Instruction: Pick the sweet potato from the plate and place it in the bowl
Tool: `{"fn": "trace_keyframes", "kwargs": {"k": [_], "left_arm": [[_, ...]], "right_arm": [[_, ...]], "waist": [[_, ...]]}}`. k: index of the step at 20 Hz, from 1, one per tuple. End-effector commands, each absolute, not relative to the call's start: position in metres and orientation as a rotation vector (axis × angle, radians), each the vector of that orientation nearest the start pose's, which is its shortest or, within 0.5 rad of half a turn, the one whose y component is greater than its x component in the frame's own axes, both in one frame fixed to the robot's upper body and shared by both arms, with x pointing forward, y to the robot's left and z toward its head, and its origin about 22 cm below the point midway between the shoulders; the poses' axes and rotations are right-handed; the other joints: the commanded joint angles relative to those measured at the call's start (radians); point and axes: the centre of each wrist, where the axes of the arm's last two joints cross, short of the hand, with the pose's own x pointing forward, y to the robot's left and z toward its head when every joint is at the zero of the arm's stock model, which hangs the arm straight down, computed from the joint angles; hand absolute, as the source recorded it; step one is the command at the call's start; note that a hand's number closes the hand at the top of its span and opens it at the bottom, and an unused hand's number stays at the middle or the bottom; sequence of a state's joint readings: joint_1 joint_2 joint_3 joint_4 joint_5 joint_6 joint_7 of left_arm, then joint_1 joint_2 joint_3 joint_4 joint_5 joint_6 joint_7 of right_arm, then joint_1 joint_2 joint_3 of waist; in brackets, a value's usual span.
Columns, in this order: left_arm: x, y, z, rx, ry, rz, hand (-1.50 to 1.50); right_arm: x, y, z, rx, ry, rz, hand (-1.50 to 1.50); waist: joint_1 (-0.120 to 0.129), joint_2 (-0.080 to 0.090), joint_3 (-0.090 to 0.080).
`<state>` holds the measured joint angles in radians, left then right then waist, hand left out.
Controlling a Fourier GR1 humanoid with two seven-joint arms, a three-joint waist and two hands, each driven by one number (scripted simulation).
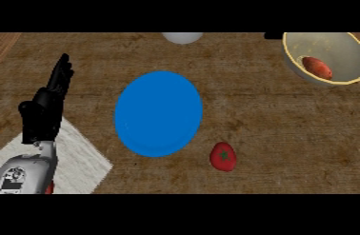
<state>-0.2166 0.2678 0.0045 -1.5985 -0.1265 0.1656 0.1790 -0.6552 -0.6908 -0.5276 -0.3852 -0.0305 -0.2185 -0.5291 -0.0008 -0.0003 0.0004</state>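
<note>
plate (158, 113) 1 | bowl (295, 63) 1 | sweet potato (317, 67) 1 | tomato (223, 156) 1 | left hand (44, 112) 1

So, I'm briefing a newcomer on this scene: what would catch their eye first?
The round blue plate, bare, in the middle of the brown wooden counter stands out first. Next come the reddish-brown sweet potato lying inside the pale cream bowl at the upper right and the small red tomato below and right of the plate. The black left hand rests open at the left edge, fingers up.
</note>
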Motion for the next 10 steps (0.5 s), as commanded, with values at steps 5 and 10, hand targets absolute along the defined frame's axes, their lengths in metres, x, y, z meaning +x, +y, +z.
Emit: {"fn": "trace_keyframes", "kwargs": {"k": [5, 10], "left_arm": [[0.276, 0.271, 0.084, 0.398, -1.657, -0.16, 0.0], [0.291, 0.266, 0.083, 0.397, -1.647, -0.155, 0.0]], "right_arm": [[0.29, -0.498, 0.028, -0.831, -1.697, -0.273, -1.5], [0.265, -0.482, 0.025, -0.798, -1.707, -0.259, -1.5]], "waist": [[0.004, 0.0, 0.0], [-0.007, -0.002, -0.001]]}}
